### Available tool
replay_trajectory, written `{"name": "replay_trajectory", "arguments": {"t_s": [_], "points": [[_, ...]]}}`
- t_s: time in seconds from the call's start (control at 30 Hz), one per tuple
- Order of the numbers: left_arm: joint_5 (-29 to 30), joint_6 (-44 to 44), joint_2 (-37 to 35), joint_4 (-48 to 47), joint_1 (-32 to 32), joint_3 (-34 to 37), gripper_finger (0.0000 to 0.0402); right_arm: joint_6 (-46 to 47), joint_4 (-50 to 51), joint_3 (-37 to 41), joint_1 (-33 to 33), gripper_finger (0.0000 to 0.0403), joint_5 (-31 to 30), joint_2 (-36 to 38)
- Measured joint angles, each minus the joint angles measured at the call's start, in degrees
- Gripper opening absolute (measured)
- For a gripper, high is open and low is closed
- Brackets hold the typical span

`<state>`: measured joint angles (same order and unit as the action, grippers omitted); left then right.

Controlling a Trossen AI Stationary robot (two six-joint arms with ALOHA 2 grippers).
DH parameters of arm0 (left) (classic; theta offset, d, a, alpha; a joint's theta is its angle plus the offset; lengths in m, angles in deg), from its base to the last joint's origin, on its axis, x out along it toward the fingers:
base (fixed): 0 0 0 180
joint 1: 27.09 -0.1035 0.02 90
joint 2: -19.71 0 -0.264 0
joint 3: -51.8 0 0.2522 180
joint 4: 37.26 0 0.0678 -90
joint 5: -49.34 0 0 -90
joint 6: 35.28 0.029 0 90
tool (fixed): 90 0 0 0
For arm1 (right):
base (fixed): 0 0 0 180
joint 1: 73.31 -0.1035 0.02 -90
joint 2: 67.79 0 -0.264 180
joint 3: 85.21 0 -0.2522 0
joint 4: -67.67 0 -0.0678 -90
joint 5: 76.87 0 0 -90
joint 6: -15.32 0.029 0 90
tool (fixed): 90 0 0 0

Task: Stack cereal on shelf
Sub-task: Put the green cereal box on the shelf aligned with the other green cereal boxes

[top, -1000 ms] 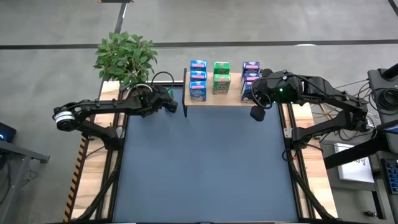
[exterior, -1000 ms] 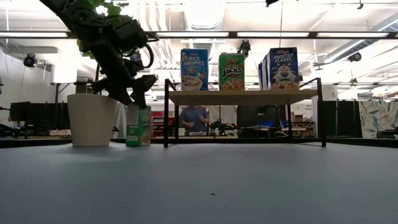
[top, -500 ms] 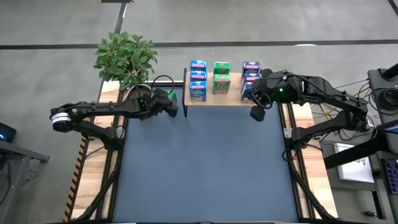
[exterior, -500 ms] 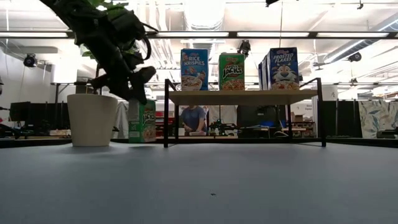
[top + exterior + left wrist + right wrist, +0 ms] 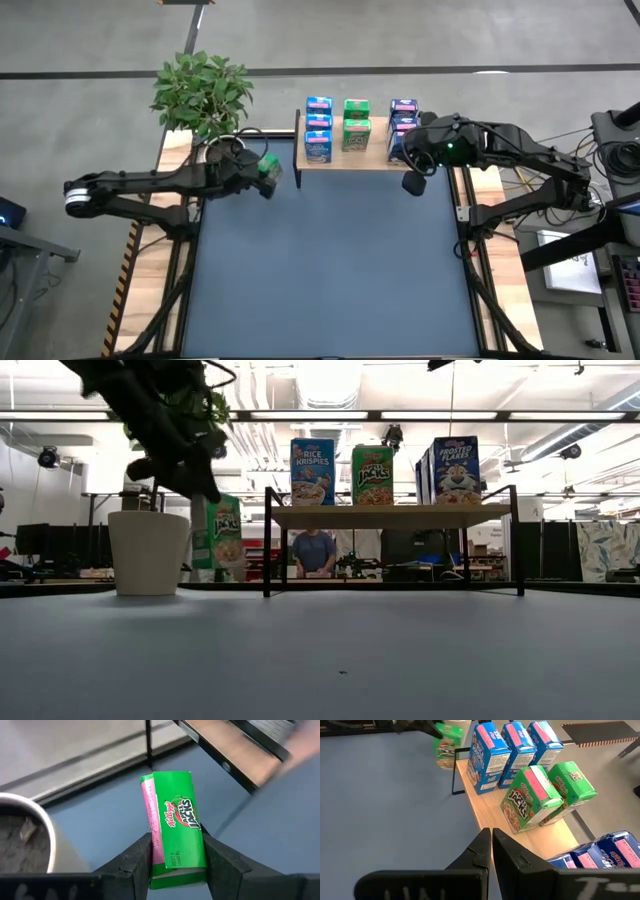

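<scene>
Blue mat, shelf at its far edge
Left gripper clamped an Apple Jacks box beside the shelf; right gripper hung pinched shut

We see a bright green cereal box with a pink side panel and red-and-white lettering, pinched between the black fingers of the left gripper. On the pale wood shelf we count light blue boxes with pink and white labels, green boxes with pink tops, and dark blue-purple ones. The table mat is a plain dark blue. The pot is white, its plant leafy green. The right gripper is black.
</scene>
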<state>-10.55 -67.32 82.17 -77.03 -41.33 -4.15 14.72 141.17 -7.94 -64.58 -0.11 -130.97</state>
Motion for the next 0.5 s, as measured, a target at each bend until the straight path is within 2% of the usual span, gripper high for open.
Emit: {"name": "replay_trajectory", "arguments": {"t_s": [0.3,0.43,0.5], "points": [[-11.5,1.8,-6.1,-3.4,9.6,0.0,0.0137,-0.7,0.0,0.5,0.0,0.0009,0.2,0.0],[-11.9,3.1,-6.6,-3.2,15.8,0.0,0.0137,-1.8,0.0,0.5,-0.1,0.0009,0.8,0.0],[-11.9,3.2,-6.3,-2.2,18.6,0.0,0.0137,-3.6,-0.1,0.9,-0.6,0.0009,3.7,0.0]]}}
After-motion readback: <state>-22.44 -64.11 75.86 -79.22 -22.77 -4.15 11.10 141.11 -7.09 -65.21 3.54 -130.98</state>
